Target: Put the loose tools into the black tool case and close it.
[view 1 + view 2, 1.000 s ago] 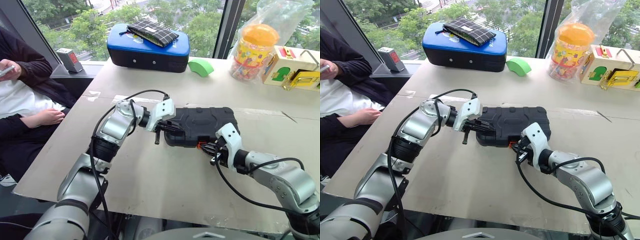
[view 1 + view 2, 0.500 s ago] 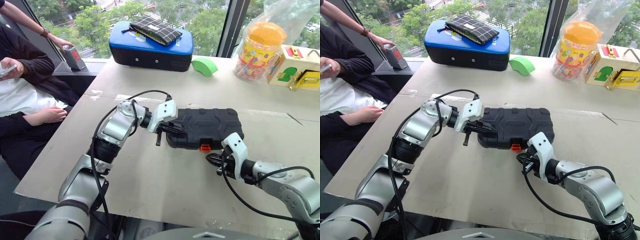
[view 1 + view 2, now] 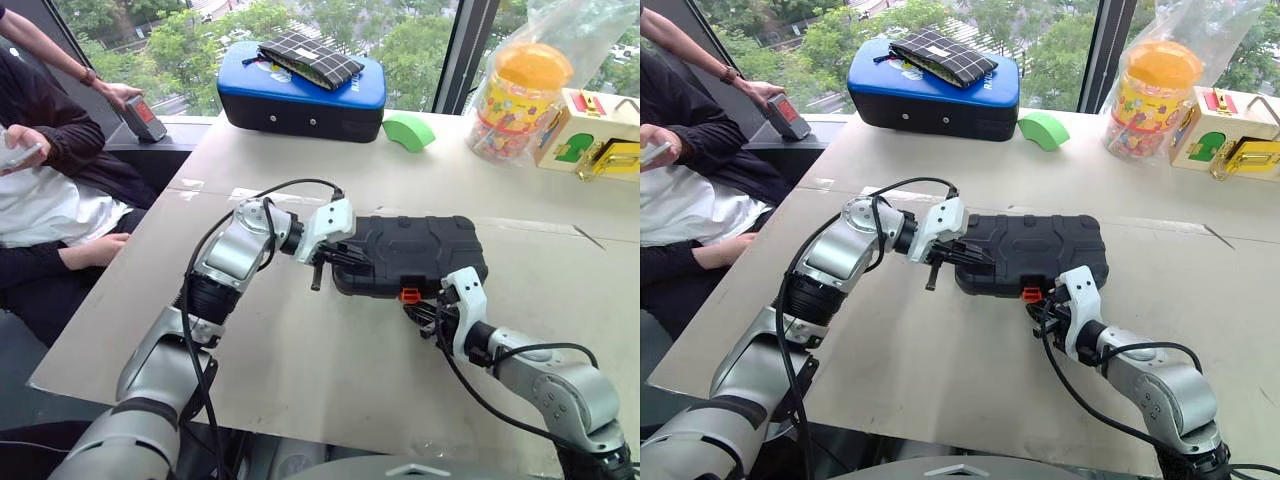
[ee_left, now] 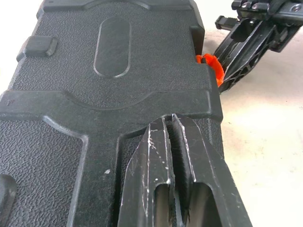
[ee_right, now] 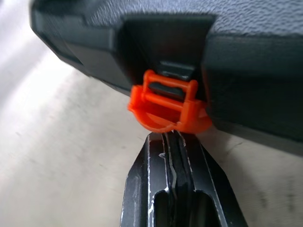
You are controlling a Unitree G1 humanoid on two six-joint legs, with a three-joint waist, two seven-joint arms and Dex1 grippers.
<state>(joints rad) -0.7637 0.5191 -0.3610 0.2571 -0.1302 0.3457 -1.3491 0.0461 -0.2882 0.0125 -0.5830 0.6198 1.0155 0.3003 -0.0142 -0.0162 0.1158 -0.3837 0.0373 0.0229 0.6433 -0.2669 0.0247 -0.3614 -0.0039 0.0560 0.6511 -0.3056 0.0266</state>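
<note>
Already the flat black moulded-plastic tool case (image 3: pixel 410 252) lies lid-up in the middle of the pale table (image 3: pixel 300 370), with no loose tools left outside it. The left gripper (image 3: pixel 340 256), fingers pressed together, rests on the lid's left end. The right gripper (image 3: pixel 1043 312), also pinched shut and empty, noses up under the small orange latch (image 5: pixel 168 106), which seems still unfastened, so latching likely remains
</note>
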